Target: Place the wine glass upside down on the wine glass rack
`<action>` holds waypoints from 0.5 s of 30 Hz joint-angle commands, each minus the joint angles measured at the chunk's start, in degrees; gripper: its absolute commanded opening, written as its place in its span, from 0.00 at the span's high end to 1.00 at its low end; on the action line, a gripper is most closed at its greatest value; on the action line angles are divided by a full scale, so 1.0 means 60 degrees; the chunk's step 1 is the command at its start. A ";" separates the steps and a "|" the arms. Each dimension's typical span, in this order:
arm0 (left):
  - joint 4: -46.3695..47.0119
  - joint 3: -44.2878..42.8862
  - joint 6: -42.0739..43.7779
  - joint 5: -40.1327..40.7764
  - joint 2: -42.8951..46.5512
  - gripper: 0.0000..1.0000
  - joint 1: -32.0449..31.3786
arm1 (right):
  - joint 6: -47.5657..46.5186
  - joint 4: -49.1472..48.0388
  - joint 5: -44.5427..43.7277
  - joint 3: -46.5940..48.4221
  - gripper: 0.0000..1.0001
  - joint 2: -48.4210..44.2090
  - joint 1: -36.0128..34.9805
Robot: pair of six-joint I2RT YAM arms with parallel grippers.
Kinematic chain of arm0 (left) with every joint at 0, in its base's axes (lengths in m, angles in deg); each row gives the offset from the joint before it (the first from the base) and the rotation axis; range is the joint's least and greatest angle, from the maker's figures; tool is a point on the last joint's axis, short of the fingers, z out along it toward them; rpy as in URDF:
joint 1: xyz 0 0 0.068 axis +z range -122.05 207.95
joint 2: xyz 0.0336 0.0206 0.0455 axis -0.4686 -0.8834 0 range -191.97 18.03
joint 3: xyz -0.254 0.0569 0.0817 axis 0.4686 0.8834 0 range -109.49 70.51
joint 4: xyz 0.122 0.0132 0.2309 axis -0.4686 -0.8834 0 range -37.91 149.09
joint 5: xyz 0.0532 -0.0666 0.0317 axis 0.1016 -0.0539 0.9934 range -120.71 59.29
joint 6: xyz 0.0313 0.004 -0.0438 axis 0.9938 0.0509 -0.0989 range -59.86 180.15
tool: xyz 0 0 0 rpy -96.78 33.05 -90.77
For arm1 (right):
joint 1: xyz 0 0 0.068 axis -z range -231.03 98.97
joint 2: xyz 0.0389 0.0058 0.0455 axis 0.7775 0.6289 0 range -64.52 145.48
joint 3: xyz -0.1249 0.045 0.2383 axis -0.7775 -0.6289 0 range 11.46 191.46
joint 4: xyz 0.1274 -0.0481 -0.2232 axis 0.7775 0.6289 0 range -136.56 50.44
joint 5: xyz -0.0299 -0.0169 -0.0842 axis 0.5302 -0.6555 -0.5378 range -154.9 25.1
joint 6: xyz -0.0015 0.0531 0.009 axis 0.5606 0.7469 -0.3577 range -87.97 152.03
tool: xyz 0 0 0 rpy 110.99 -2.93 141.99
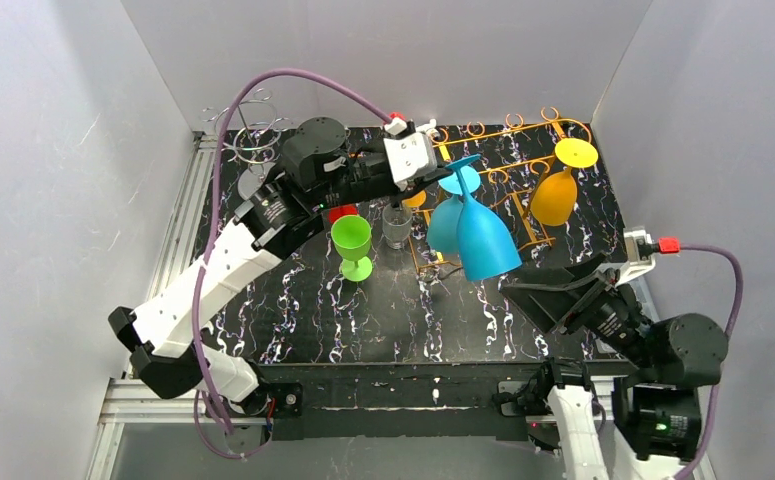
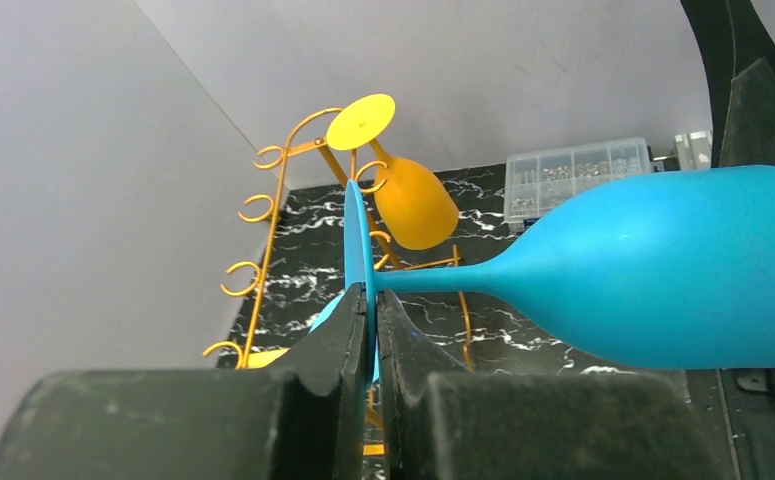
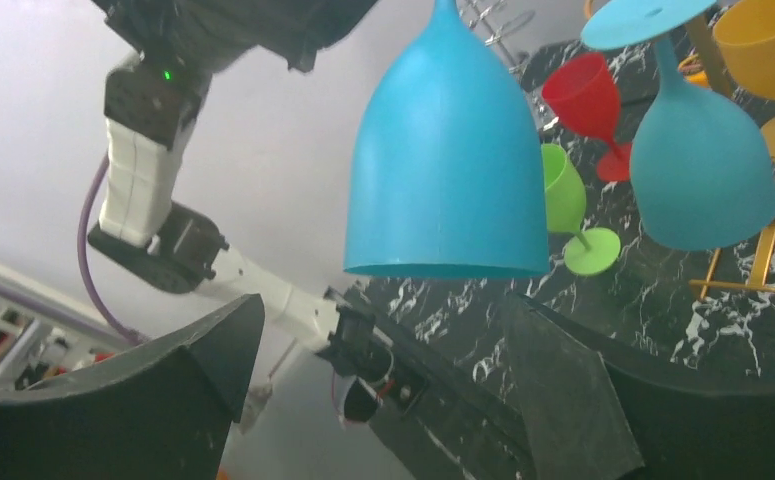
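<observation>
A blue wine glass (image 1: pixel 486 243) hangs upside down, bowl mouth downward, in front of the orange wine glass rack (image 1: pixel 508 130). My left gripper (image 2: pixel 371 295) is shut on the edge of its round foot (image 2: pixel 359 240); the stem and bowl (image 2: pixel 663 270) stick out to the right. The bowl (image 3: pixel 448 160) hangs just in front of my right gripper (image 3: pixel 383 340), which is open and touches nothing. In the top view the right gripper (image 1: pixel 523 285) is raised at the front right, beside the glass. A second blue glass (image 1: pixel 444 226) and a yellow glass (image 1: pixel 554 196) hang upside down on the rack.
A green glass (image 1: pixel 352 246), a red glass (image 1: pixel 341 212) and a clear glass (image 1: pixel 396 226) stand upright left of the rack. A silver wire rack (image 1: pixel 253 130) is at the back left. A clear parts box (image 2: pixel 575 175) sits by the right wall. White walls enclose the black marbled table (image 1: pixel 383 320).
</observation>
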 commanded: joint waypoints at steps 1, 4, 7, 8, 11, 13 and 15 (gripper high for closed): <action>0.0162 -0.0132 0.1505 -0.0475 0.1095 1.00 -0.0045 | -0.2971 0.2892 -0.0406 0.1449 0.02 0.1133 -0.1235; 0.0078 0.0493 0.2676 -0.1125 0.1937 1.00 -0.0071 | -0.3116 0.2672 -0.0025 0.1937 0.02 0.1841 -0.1835; -0.0106 0.1303 0.3902 -0.1511 0.2766 1.00 -0.0141 | -0.3178 0.2139 0.0489 0.2275 0.02 0.2515 -0.2220; -0.0210 0.1507 0.4257 -0.1647 0.3010 1.00 -0.0159 | -0.3212 0.1956 0.0562 0.2361 0.02 0.2723 -0.2337; -0.0345 0.2127 0.5037 -0.1897 0.3588 1.00 -0.0278 | -0.3398 0.1146 0.0841 0.2403 0.02 0.3206 -0.2490; -0.0376 0.2428 0.5492 -0.1966 0.3760 1.00 -0.0456 | -0.3264 0.0499 0.0929 0.2183 0.02 0.3334 -0.2498; -0.0385 0.2635 0.5873 -0.1974 0.3805 1.00 -0.0658 | -0.3258 0.0007 0.1044 0.1983 0.02 0.3439 -0.2496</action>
